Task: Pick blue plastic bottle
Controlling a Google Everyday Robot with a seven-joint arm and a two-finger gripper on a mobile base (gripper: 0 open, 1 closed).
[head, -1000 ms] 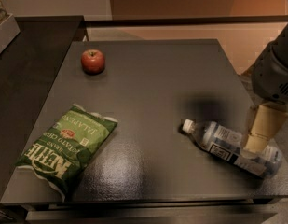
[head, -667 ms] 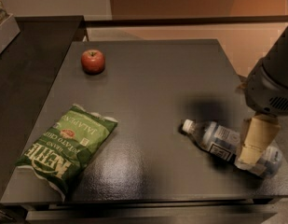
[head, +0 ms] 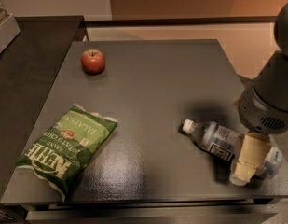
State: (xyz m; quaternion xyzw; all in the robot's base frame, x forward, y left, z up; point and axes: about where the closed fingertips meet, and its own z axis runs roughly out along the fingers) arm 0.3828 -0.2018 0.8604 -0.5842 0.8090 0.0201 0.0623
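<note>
The blue plastic bottle lies on its side at the right of the dark table. Its white cap points left and its base is near the table's right front corner. My gripper hangs from the grey arm and sits down over the bottle's base half, in front of it, hiding part of the body. The label with its black patch shows just left of the gripper.
A green chip bag lies at the front left of the table. A red apple stands at the back left. A darker counter adjoins the left side. The bottle lies close to the table's right and front edges.
My gripper has moved down and toward the front edge, from above the bottle's base onto the bottle's base half. The bottle, bag and apple have stayed in place.
</note>
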